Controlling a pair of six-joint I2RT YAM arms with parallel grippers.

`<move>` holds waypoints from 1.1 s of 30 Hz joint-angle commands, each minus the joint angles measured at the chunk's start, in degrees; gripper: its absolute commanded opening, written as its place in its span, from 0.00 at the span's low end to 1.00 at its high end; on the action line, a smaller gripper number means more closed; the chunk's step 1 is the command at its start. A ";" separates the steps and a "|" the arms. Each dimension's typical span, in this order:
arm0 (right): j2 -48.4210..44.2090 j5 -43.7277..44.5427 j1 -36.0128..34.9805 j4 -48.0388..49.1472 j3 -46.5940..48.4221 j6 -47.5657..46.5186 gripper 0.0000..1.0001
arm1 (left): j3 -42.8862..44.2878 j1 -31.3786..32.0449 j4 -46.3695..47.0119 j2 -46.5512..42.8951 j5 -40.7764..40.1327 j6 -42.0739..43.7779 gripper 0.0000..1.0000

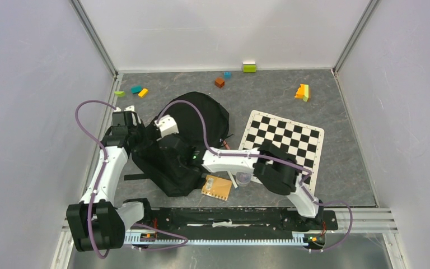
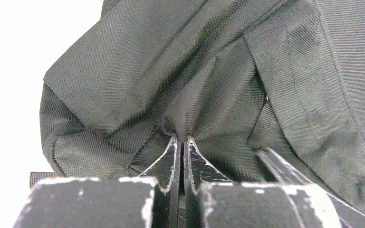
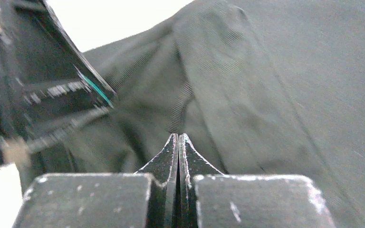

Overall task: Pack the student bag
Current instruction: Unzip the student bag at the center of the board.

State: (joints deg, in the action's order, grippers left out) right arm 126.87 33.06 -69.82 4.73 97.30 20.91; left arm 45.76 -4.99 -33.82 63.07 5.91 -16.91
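The student bag (image 1: 187, 140) is a big black soft backpack lying left of the table's middle. My left gripper (image 1: 138, 134) is at its left side. In the left wrist view the gripper (image 2: 181, 138) is shut, with a fold of the bag's black fabric (image 2: 209, 80) bunched into its tips. My right gripper (image 1: 158, 130) reaches across the bag from the right. In the right wrist view it (image 3: 178, 135) is shut, tips against a fabric fold (image 3: 209, 85). The picture is blurred. The left arm (image 3: 43, 85) shows at that view's upper left.
An orange card (image 1: 216, 187) and a clear small cup (image 1: 243, 179) lie at the bag's near right. A black-and-white checkered board (image 1: 286, 140) lies to the right. Coloured blocks sit at the back: green (image 1: 249, 67), brown (image 1: 219, 82), orange-yellow (image 1: 302, 92), teal (image 1: 136, 89).
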 commanded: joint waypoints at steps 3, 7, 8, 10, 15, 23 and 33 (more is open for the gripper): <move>-13.92 1.98 0.30 2.53 -16.46 -0.50 0.00 | 0.38 0.08 0.00 -1.98 -2.20 1.29 0.02; -20.02 -0.91 0.31 1.94 -24.75 -0.44 0.00 | 0.89 0.12 0.48 -2.04 -2.36 0.84 0.02; -21.32 -1.54 0.30 2.02 -26.81 -0.29 0.00 | 0.98 0.07 0.59 -2.01 -2.35 0.74 0.02; -24.36 -2.56 0.32 2.98 -31.49 0.43 0.00 | 1.17 0.07 0.75 -1.91 -2.25 0.74 0.02; -24.79 -7.04 1.12 2.44 -29.93 0.17 0.08 | 0.21 0.05 2.81 -3.82 2.27 1.80 0.02; -16.01 -20.02 4.32 1.12 -17.27 6.77 0.29 | -1.28 0.08 2.06 -5.62 5.66 1.69 0.02; -10.24 -38.50 9.63 14.86 -17.56 25.66 0.46 | -1.72 0.07 1.92 -5.41 7.08 1.70 0.02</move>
State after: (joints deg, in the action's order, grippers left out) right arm 113.95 3.88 -61.67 12.16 78.96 36.47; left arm 44.16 -5.06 -32.69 58.74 8.25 -16.84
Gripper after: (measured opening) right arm 0.445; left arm 0.040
